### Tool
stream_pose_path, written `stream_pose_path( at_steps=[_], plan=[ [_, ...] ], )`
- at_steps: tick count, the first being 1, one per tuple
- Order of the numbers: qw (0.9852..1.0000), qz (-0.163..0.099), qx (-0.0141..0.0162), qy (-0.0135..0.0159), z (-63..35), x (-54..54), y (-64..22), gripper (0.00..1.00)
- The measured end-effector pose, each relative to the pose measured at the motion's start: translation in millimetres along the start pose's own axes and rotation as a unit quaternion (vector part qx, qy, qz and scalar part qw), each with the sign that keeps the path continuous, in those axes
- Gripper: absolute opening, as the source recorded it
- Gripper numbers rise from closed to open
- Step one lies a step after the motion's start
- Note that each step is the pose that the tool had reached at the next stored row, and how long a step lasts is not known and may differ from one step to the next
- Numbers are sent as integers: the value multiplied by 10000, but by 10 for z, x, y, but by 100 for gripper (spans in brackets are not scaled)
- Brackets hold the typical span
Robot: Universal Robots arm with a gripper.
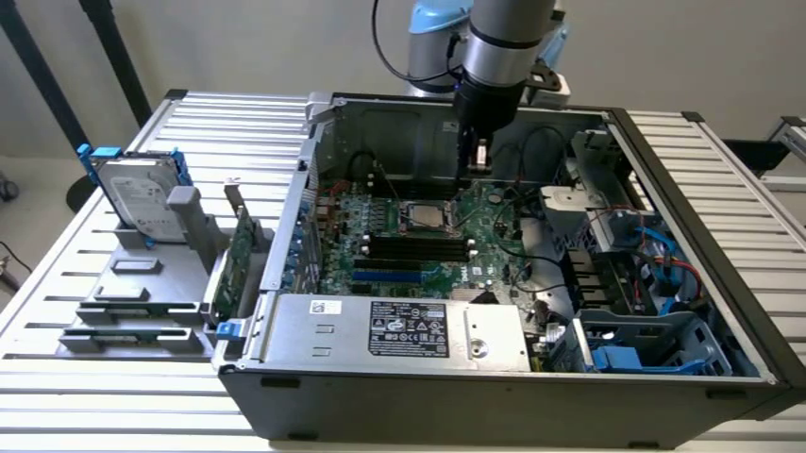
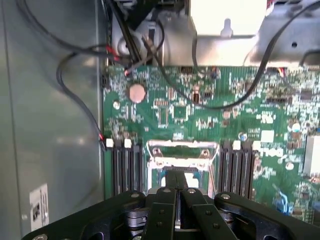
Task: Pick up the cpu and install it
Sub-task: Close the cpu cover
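The cpu (image 1: 428,217) shows as a small dull silver square lying flat in the socket in the middle of the green motherboard (image 1: 377,203), inside the open computer case. My gripper (image 1: 478,162) hangs from the arm above the board, a little behind the socket and clear of it. In the wrist view my gripper (image 2: 177,186) is shut, its black fingers (image 2: 161,210) pressed together with nothing visible between them. They point down over the socket's metal frame (image 2: 182,161), which partly hides the socket's inside.
Black memory slots (image 2: 125,170) flank the socket. Loose black cables (image 2: 75,85) cross the board and case wall. A grey labelled box (image 1: 396,330) fills the case front. A hard drive with blue rails (image 1: 136,193) and a green card (image 1: 233,264) stand outside, on the exterior view's left.
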State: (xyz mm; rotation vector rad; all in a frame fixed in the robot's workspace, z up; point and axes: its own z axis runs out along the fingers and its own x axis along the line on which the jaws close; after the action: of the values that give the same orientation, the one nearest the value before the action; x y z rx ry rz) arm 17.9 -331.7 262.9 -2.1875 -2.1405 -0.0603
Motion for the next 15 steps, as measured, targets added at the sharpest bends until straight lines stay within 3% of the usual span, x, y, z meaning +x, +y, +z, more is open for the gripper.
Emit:
stream_pose_path(
  at_steps=[9,15],
  plan=[
    [10000,-1,3,53,-63,-15,390,11],
    [10000,-2,-3,58,20,-24,411,11]
  ],
)
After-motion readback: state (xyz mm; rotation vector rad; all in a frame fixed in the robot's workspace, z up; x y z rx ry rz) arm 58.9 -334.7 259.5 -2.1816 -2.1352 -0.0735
